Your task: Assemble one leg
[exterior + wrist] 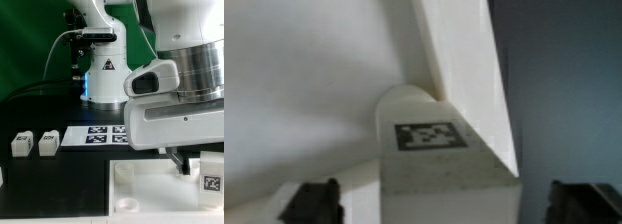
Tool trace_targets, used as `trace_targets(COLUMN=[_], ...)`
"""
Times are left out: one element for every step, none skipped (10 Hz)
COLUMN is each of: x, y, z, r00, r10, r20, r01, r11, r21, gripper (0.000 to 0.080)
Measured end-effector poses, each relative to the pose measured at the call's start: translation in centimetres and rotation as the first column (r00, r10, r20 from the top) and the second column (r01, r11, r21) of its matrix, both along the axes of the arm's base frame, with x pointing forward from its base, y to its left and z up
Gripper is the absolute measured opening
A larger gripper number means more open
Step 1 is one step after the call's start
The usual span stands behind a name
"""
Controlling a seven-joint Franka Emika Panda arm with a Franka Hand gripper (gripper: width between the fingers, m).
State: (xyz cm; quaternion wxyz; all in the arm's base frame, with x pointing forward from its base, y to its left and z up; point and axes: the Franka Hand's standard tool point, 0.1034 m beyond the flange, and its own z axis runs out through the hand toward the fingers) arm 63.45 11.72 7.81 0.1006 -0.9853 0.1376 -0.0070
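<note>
A leg (434, 150), a white post with a square code tag on its face, sits between my gripper's (446, 205) two dark fingers (308, 200), with a gap on each side. The jaws are open and straddle it without touching. In the exterior view the same leg (211, 173) stands at the far right by the large white panel (150, 190), under my gripper (196, 160). The panel (295, 90) fills one side of the wrist view, and the leg rests against its edge. Two more legs (22, 143) (47, 143) lie at the exterior view's left.
The marker board (105, 133) lies on the black table in front of the arm's base (103, 80). The arm's bulky wrist (180, 90) hides much of the exterior view's right side. Dark table (562, 80) shows beside the panel's edge.
</note>
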Motion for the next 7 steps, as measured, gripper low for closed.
trace_targets(x=[0.00, -0.01, -0.01, -0.02, -0.02, 0.02, -0.05], y=[0.01, 0.10, 0.04, -0.03, -0.10, -0.24, -0.37], z=[0.00, 0.01, 0.00, -0.03, -0.05, -0.05, -0.20], r00=[1.000, 0.992, 0.980, 0.952, 0.912, 0.837, 0.696], r10=[-0.001, -0.123, -0.195, -0.299, -0.401, -0.533, -0.698], r20=[0.000, -0.025, -0.041, -0.064, -0.088, -0.125, -0.171], r01=[0.001, 0.124, 0.195, 0.300, 0.404, 0.539, 0.711], r11=[1.000, 0.992, 0.981, 0.954, 0.915, 0.842, 0.703], r21=[0.000, 0.009, 0.011, 0.012, 0.011, 0.016, 0.024], gripper=[0.0414, 0.0414, 0.0312, 0.0312, 0.0312, 0.0312, 0.0312])
